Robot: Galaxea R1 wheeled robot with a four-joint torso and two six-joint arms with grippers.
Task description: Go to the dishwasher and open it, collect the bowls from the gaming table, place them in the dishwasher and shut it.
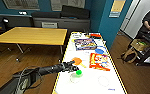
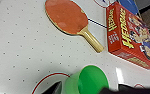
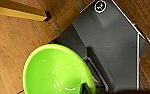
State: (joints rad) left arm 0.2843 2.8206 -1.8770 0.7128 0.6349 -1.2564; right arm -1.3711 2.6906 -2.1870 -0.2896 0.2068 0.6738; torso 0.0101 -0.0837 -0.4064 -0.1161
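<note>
Left arm (image 1: 41, 71) extends forward, its tool (image 1: 73, 65) reaching ahead

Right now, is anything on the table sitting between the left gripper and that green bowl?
Nothing visible. The left gripper is right beside the green bowl. The orange paddle and the red game box lie farther along the white table, beyond the bowl.
</note>
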